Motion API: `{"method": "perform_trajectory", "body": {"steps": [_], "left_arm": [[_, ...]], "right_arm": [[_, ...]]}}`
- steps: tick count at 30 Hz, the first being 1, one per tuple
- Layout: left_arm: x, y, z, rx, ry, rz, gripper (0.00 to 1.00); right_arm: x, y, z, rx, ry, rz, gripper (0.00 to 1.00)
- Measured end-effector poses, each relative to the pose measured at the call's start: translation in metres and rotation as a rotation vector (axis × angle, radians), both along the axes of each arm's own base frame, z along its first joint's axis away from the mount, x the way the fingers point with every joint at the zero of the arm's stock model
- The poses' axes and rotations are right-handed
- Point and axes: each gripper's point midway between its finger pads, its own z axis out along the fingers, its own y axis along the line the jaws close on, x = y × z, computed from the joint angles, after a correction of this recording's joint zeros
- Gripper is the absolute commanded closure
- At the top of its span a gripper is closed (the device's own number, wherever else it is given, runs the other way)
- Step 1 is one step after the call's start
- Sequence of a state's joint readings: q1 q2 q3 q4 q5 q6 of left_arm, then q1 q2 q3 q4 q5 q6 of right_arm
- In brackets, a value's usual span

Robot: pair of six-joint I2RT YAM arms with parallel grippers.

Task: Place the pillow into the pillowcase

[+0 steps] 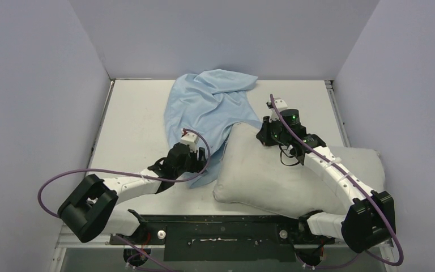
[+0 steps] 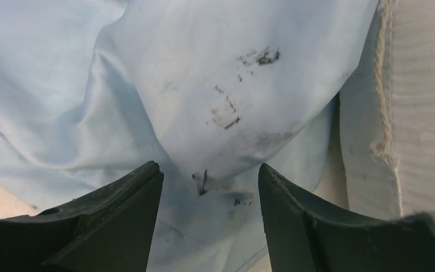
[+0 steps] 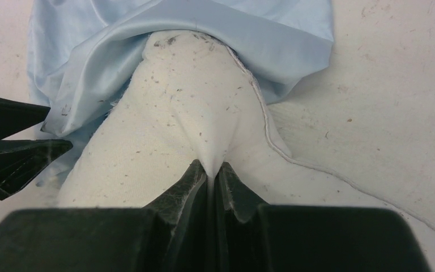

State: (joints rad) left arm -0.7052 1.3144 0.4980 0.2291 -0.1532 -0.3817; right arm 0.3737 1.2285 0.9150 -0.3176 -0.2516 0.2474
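The off-white pillow [image 1: 294,178] lies across the near right of the table. The light blue pillowcase [image 1: 209,107] lies crumpled at the back middle. In the right wrist view the pillowcase's edge [image 3: 204,22] drapes over the pillow's far corner [image 3: 175,102]. My right gripper [image 1: 265,136] is shut on a pinch of pillow fabric just behind that corner [image 3: 209,170]. My left gripper [image 1: 201,154] is open, its jaws on either side of a smudged fold of the pillowcase [image 2: 215,85] without closing on it [image 2: 209,173]. The pillow's seam [image 2: 425,113] shows at the right of that view.
The white table [image 1: 136,113] is enclosed by grey walls on the left, back and right. The pillow's right end [image 1: 371,164] reaches past the table's right edge. Purple cables [image 1: 62,178] loop beside both arms. The left gripper's fingers [image 3: 11,153] show at the left of the right wrist view.
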Motion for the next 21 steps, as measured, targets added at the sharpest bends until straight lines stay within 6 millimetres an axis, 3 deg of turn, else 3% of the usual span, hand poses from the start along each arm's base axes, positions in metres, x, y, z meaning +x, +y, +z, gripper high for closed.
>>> {"method": "perform_trajectory", "body": {"steps": [2,5,7,11,14,18,21], "left_arm": [[0.007,-0.006,-0.001,-0.009,-0.017,-0.002,0.54],[0.017,-0.011,-0.005,0.023,-0.017,-0.015,0.90],[0.023,-0.014,-0.001,0.047,-0.031,-0.025,1.00],[0.029,-0.014,0.015,0.060,-0.076,-0.044,1.00],[0.030,-0.012,0.034,0.067,-0.112,-0.070,1.00],[0.039,-0.016,0.066,0.055,-0.166,-0.094,1.00],[0.046,-0.015,0.083,0.040,-0.190,-0.101,1.00]], "right_arm": [[0.000,0.000,0.000,0.000,0.001,0.001,1.00],[-0.001,0.001,0.000,0.002,0.002,0.004,1.00],[-0.002,0.001,0.000,0.003,0.004,0.008,1.00],[-0.009,0.003,0.000,0.008,0.021,0.026,1.00],[-0.027,0.017,-0.002,0.000,0.046,0.082,1.00],[-0.077,0.053,0.006,0.005,0.076,0.229,1.00],[-0.111,0.068,0.011,0.017,0.102,0.311,1.00]]}}
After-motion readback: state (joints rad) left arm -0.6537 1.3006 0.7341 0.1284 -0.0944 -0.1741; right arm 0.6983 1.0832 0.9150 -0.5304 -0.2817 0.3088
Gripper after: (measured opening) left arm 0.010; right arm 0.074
